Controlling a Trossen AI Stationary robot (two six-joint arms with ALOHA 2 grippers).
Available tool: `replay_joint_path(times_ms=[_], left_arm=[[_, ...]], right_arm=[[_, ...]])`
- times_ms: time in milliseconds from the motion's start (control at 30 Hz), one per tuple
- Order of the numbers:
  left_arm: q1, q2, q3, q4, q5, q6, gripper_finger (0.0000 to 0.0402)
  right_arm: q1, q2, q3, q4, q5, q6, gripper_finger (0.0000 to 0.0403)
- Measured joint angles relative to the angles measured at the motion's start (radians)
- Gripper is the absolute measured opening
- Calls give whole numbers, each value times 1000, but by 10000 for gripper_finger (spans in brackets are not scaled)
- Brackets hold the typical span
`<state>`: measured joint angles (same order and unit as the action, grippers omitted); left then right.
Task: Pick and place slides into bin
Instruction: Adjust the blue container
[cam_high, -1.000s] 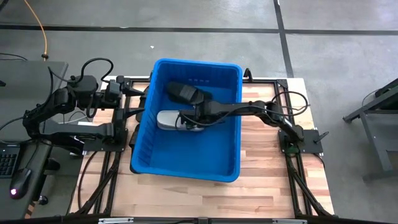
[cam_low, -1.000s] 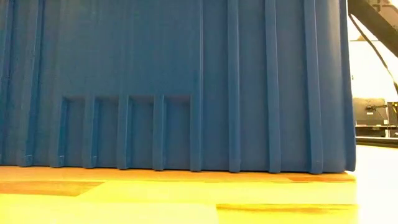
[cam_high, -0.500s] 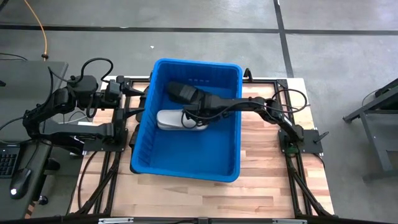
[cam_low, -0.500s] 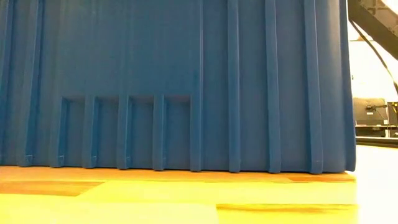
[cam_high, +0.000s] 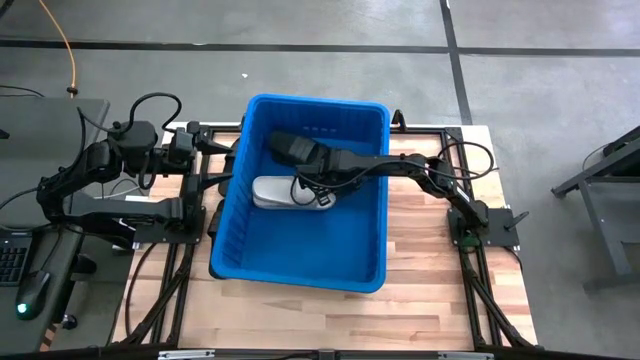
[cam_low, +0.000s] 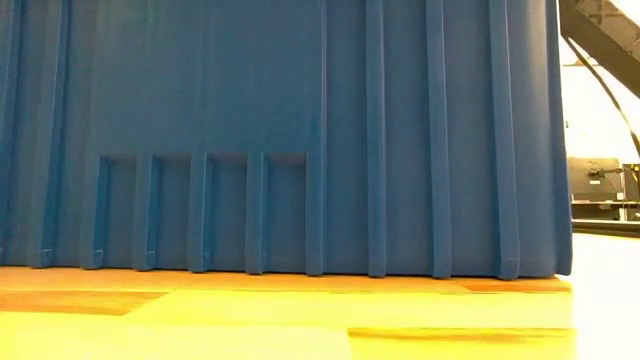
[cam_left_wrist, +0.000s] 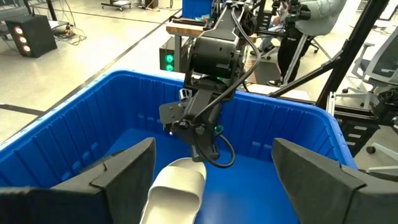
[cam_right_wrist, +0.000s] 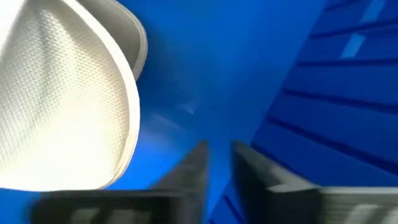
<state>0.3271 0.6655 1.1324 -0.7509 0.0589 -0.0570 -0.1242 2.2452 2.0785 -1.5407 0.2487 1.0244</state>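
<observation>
The blue bin is seen standing on the wooden worktop, and everything else is placed relative to it. Two slides are found inside it: a light grey slide lies on the bin floor near the bin's left wall, and a black slide lies just beyond it, close to the bin's far wall. In the left wrist view the light grey slide is shown flat on the blue floor, with its wide strap away from the camera.

The right arm is reached over the bin's right rim, and the right end effector is held down inside the bin, just beside the light grey slide at its end nearer the bin's middle. In the right wrist view its two dark fingers are seen close together with only a narrow gap of blue floor between them, and nothing is held in that gap; the pale woven strap of the light grey slide is seen off to one side of them.

The left end effector is held outside the bin, beside its left wall, with its fingers spread wide apart and nothing between them.

In the low view only the bin's ribbed blue wall is shown, resting on the worktop.
</observation>
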Motion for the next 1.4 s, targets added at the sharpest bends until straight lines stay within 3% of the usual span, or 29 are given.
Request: replay_joint_path(times_ms=[67,600,833,1000,1233,1300,1400], left_arm=[[0,0,0,0,0,0,310],[0,0,0,0,0,0,310],[0,0,0,0,0,0,310],[0,0,0,0,0,-4,310],[0,0,0,0,0,-2,310],[0,0,0,0,0,-2,310],[0,0,0,0,0,-1,310]], right_arm=[[0,0,0,12,12,-37,17],[14,-1,0,-31,-31,-283,1],[14,-1,0,-30,-49,-271,0],[6,-1,0,-30,-139,-141,0],[55,-26,1,-30,-179,-195,0],[72,-45,0,1,-205,-209,0],[100,-119,0,182,-217,-223,0]])
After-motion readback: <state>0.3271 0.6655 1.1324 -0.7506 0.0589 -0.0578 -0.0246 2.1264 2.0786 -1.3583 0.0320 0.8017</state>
